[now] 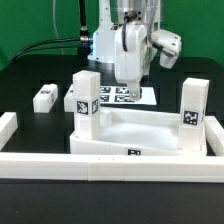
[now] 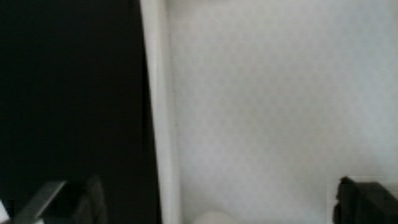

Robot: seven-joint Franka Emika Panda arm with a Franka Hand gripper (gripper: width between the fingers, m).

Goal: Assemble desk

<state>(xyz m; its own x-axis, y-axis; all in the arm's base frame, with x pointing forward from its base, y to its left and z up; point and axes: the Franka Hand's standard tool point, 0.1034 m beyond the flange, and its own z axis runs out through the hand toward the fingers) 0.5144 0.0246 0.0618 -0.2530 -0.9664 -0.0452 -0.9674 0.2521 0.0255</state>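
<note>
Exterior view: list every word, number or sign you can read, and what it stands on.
No words or numbers readable, in either view.
Pattern tags only, no text: upright legs, lying leg, desk top, marker board.

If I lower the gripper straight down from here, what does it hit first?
Probably the desk top, near its rim: the wrist view shows plain white between the fingers of the open gripper, with bare table beside. Height above it is unclear.
</note>
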